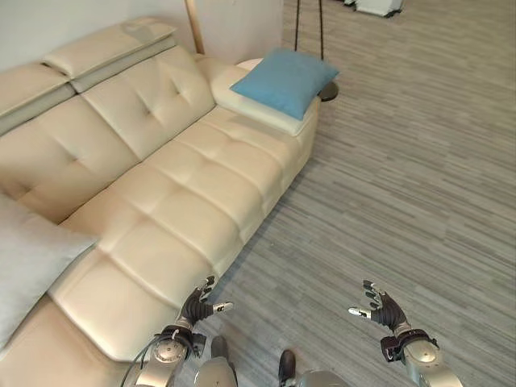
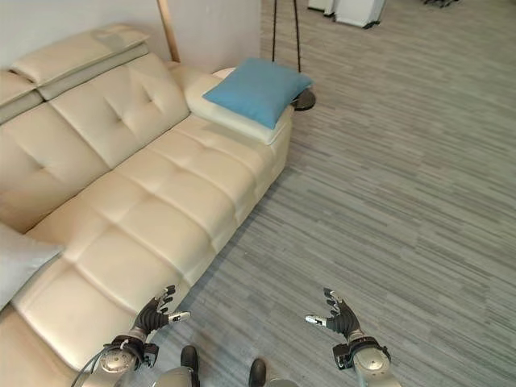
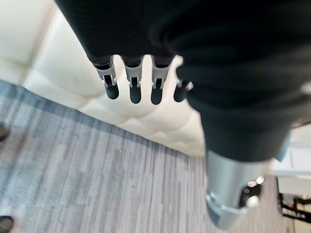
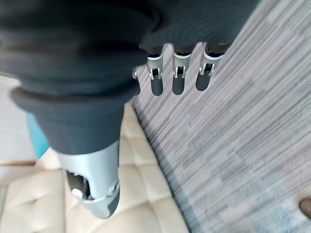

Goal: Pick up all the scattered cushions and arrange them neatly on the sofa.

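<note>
A blue cushion lies on the far armrest of the cream leather sofa. A light grey cushion rests on the seat at the sofa's near left end. My left hand hovers open at the sofa's front edge, holding nothing; its fingers are spread wide. My right hand is open above the bare floor, its fingers spread wide and holding nothing.
Grey striped carpet spreads to the right of the sofa. A floor lamp's dark base and thin poles stand behind the far armrest. A wooden post rises by the wall. White furniture stands at the far end.
</note>
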You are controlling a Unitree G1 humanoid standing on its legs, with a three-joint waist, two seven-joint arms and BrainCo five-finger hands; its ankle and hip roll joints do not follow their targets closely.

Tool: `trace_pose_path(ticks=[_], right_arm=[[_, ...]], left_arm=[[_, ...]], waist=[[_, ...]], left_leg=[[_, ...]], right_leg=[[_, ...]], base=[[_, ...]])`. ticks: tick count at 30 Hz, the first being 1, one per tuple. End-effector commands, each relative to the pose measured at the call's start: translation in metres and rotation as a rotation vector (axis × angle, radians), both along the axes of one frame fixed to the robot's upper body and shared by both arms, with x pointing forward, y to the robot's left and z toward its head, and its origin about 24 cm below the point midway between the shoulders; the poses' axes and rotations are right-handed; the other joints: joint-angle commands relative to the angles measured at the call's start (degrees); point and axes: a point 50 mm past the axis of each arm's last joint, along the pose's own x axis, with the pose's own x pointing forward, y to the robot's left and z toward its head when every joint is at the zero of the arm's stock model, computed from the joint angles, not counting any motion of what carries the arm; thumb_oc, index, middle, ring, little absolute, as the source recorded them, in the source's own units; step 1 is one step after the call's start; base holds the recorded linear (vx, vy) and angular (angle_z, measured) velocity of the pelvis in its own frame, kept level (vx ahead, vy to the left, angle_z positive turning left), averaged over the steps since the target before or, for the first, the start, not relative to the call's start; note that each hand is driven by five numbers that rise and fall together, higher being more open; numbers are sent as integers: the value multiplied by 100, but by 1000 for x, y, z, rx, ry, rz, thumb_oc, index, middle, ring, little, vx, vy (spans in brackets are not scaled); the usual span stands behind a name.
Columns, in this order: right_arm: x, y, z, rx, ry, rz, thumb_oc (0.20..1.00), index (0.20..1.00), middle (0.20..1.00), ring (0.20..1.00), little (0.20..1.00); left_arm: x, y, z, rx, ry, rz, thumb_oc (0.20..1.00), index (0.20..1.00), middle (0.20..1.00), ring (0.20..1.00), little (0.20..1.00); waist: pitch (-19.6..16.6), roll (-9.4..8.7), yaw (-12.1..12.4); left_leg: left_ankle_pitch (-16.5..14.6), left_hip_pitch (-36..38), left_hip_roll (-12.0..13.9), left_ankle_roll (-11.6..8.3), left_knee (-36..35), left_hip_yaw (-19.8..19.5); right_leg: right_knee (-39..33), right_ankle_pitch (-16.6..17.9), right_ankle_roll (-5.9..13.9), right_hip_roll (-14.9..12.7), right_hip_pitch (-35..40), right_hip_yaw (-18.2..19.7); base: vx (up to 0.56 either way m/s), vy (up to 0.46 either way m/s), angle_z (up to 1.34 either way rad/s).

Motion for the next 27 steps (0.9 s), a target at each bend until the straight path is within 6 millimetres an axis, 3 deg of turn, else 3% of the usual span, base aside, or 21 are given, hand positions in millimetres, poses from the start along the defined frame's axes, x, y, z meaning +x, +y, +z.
trace_pose_path(ticks=[1, 4, 6, 7, 9, 10, 12, 14, 17, 19, 24, 25, 27], right_arm=[[13, -3, 16, 1, -103, -2, 1000, 1000, 1000, 1000, 1000], [13, -2, 15, -2, -98, 9, 1000, 1000, 1000, 1000, 1000], [13, 1, 15, 0, -93, 29, 1000, 1000, 1000, 1000, 1000], [16, 5, 16, 5, -100, 40, 1000, 1000, 1000, 1000, 1000], [21, 10, 19, 17, -118, 61, 1000, 1000, 1000, 1000, 1000], [25, 13, 21, 23, -135, 64, 1000, 1000, 1000, 1000, 1000], [32, 20, 27, 43, -168, 78, 1000, 1000, 1000, 1000, 1000], [36, 22, 28, 49, -176, 77, 1000, 1000, 1000, 1000, 1000], [38, 23, 30, 48, -184, 80, 1000, 1000, 1000, 1000, 1000], [38, 20, 30, 32, -179, 77, 1000, 1000, 1000, 1000, 1000], [37, 18, 30, 6, -173, 91, 1000, 1000, 1000, 1000, 1000], [30, 15, 26, 14, -153, 78, 1000, 1000, 1000, 1000, 1000], [27, 10, 25, 6, -141, 72, 1000, 1000, 1000, 1000, 1000]], left_arm=[[7, 3, 11, 15, -68, -13, 1000, 1000, 1000, 1000, 1000], [3, 5, 11, 14, -62, -2, 1000, 1000, 1000, 1000, 1000], [1, 7, 9, 14, -52, 9, 1000, 1000, 1000, 1000, 1000], [0, 9, 8, 17, -46, 13, 1000, 1000, 1000, 1000, 1000], [1, 13, 10, 29, -50, 10, 1000, 1000, 1000, 1000, 1000], [2, 16, 12, 36, -58, 14, 1000, 1000, 1000, 1000, 1000], [6, 19, 16, 52, -75, 6, 1000, 1000, 1000, 1000, 1000], [8, 20, 19, 61, -88, 7, 1000, 1000, 1000, 1000, 1000], [10, 22, 21, 65, -100, 2, 1000, 1000, 1000, 1000, 1000], [9, 22, 22, 62, -100, 3, 1000, 1000, 1000, 1000, 1000], [14, 19, 24, 68, -111, -10, 1000, 1000, 1000, 1000, 1000], [13, 15, 22, 62, -106, -27, 1000, 1000, 1000, 1000, 1000], [13, 9, 18, 39, -98, -21, 1000, 1000, 1000, 1000, 1000]], waist=[[91, 21, 180], [74, 92, 280], [32, 98, 307], [-3, 96, 340], [10, 86, 345], [19, 92, 359], [40, 134, 338], [70, 153, 322], [62, 209, 293], [143, 271, 147], [214, 295, -99], [187, 242, -174], [148, 297, -220]], left_leg=[[259, -12, -89, 95, 236, 109], [304, -93, -165, 104, 130, -79], [205, -57, -280, 184, 325, -119], [27, 15, -392, 300, 453, -18], [-162, 179, -468, 463, 507, 130], [-263, 251, -493, 536, 535, 226], [-430, 456, -512, 643, 525, 375], [-609, 716, -554, 686, 487, 506], [-714, 866, -521, 674, 433, 613], [-936, 1363, -516, 644, 277, 792], [-1170, 1882, -502, 539, 88, 742], [-1334, 2076, -486, 462, 166, 616], [-1235, 2139, -281, 288, 435, 547]], right_leg=[[679, -679, 797, -403, -13, 298], [726, -823, 863, -381, 179, 577], [809, -833, 956, -525, 243, 717], [978, -749, 1097, -728, 209, 821], [1624, -473, 1186, -858, -142, 1019], [1840, -349, 1282, -960, -234, 964], [2288, -59, 1289, -1080, -594, 847], [2203, 40, 1295, -1244, -787, 531], [1858, -3, 1254, -1316, -954, 191], [1028, 238, 1334, -1423, -1298, -149], [700, 559, 1485, -1431, -1945, -7], [776, 560, 1469, -1404, -1840, 213], [961, 492, 1344, -1253, -1744, 241]], base=[[218, 81, -32], [360, 165, -43], [437, 284, -86], [433, 345, -99], [295, 256, -81], [202, 172, -95], [196, 148, -69], [204, 85, -41], [193, 5, -45], [327, -65, -49], [352, -188, -16], [494, -362, 8], [412, -351, 56]])
